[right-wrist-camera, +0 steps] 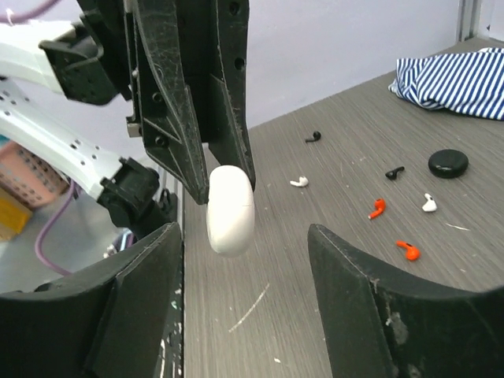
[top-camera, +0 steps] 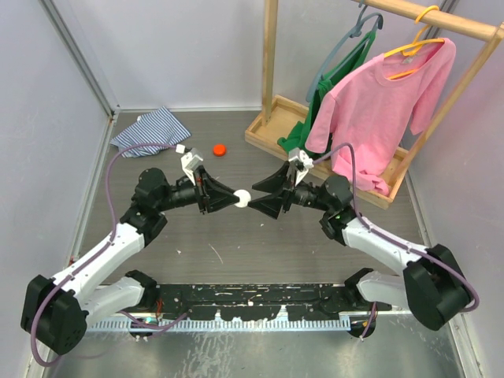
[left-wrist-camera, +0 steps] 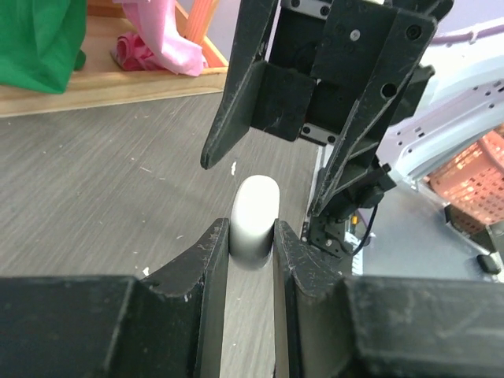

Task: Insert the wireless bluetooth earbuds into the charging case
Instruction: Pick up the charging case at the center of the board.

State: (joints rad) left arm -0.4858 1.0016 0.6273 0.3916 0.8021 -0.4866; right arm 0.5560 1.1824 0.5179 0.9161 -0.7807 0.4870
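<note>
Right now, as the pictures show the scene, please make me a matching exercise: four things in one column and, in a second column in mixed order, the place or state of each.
Things:
1. white oval plastic charging case
2. right gripper
3. blue-and-white striped cloth
4. pink long-sleeved shirt

Places or states:
A. hanging from the wooden rail
B. open, holding nothing
C. clamped in the left gripper
D. crumpled on the table, far left corner

Pairs: 1-C, 2-B, 3-D, 4-A

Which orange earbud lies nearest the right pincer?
The small red-orange plastic earbud lowest in the right wrist view; its twin lies farther back.
</note>
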